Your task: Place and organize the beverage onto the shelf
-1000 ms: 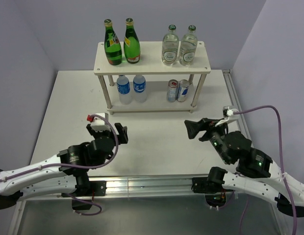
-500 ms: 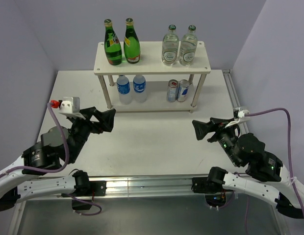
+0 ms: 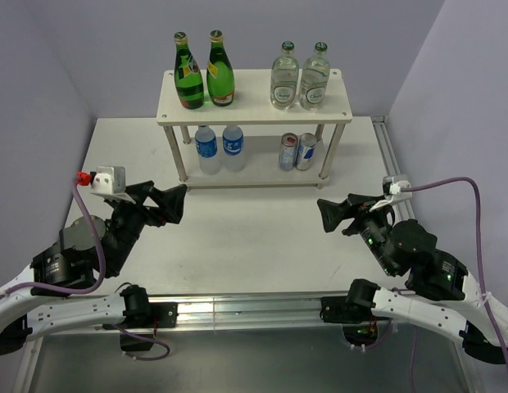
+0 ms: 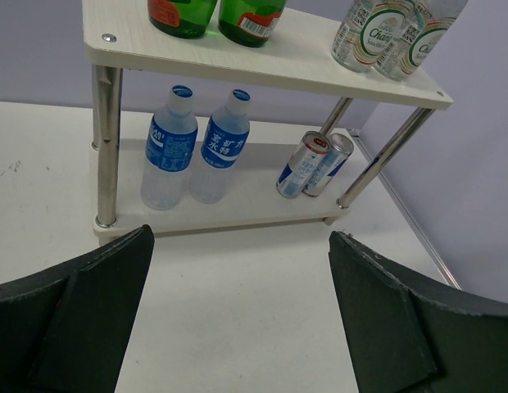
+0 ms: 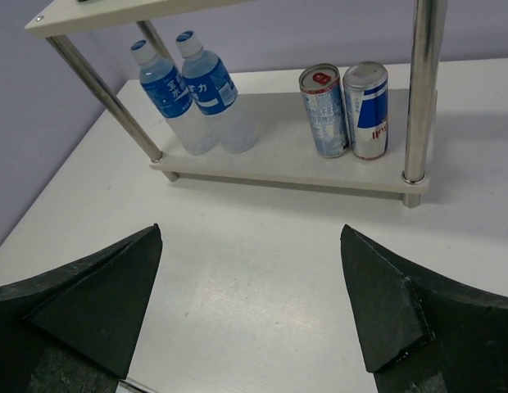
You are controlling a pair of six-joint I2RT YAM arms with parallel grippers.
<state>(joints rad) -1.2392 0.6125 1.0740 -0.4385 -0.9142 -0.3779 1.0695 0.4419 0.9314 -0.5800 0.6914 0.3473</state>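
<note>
The shelf [image 3: 254, 108] stands at the back of the table. Its top board carries two green bottles [image 3: 188, 78] and two clear glass bottles [image 3: 284, 80]. On the lower board are two blue-labelled water bottles [image 3: 207, 149] and two cans [image 3: 297, 152]. My left gripper [image 3: 168, 196] hovers open and empty in front of the shelf's left end. In the left wrist view the left gripper [image 4: 240, 237] faces the water bottles [image 4: 168, 151]. My right gripper [image 3: 336, 209] is open and empty before the right end. In the right wrist view the right gripper [image 5: 251, 231] faces the cans [image 5: 344, 110].
The white table [image 3: 254, 237] is bounded by purple walls at the left, back and right. A metal rail [image 3: 254, 307] runs along the near edge between the arm bases. Purple cables loop from both wrists.
My left arm has pulled back to the left and lifted, its gripper now aimed at the shelf. The right gripper shifted only slightly. Both stayed open.
</note>
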